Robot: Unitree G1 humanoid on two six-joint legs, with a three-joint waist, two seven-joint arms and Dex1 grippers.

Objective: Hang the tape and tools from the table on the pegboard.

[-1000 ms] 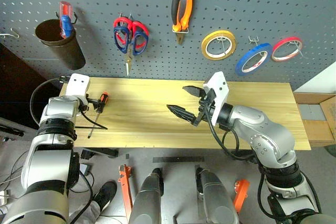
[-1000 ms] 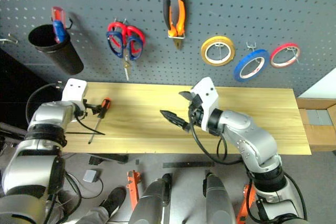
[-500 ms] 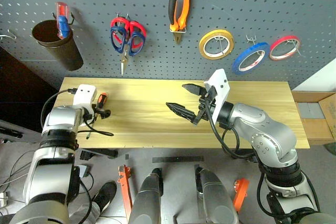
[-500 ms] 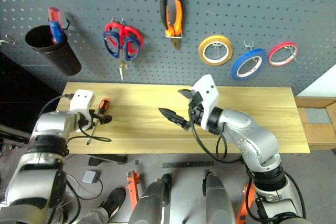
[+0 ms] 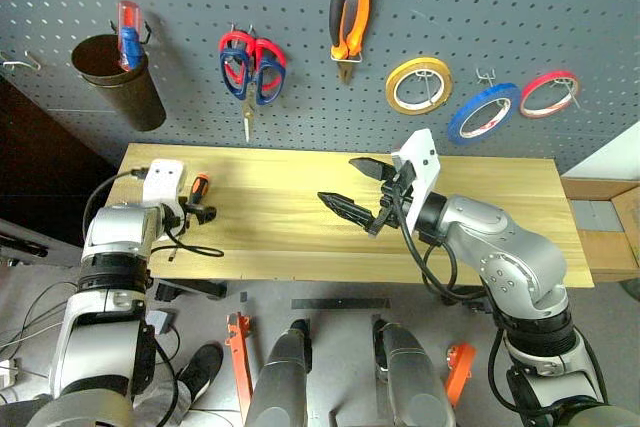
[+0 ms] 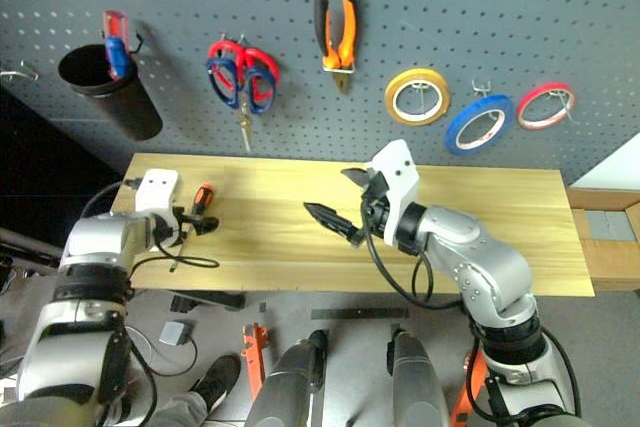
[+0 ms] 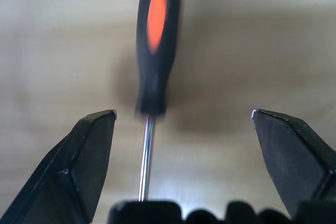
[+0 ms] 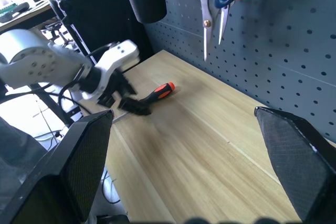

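Observation:
An orange-and-black screwdriver [image 5: 197, 191] lies on the light wood table [image 5: 280, 237] near its left end. My left gripper [image 5: 200, 215] hangs open just over it, angled down. In the left wrist view the metal shaft runs between the fingers [image 7: 89, 150], with the handle [image 7: 156, 40] beyond the tips. My right gripper [image 5: 355, 189] stands open and empty above the table's middle. On the dark grey pegboard [image 5: 500, 7] hang orange-and-black pliers [image 5: 350, 22], blue-handled scissors [image 5: 268, 82] and the blue tape [image 5: 483, 112].
Red-handled scissors [image 5: 236, 43] share the hook with the blue pair. A yellow tape ring [image 5: 417, 85] and a red one [image 5: 548, 94] flank the blue tape. A black cup [image 5: 112, 82] at the board's left holds a red-and-blue tool. A cardboard box [image 5: 610, 237] sits past the table's right end.
My left gripper has tipped downward and shifted right, from beside the screwdriver to over its shaft. The head view has shifted a little. The right arm has kept still.

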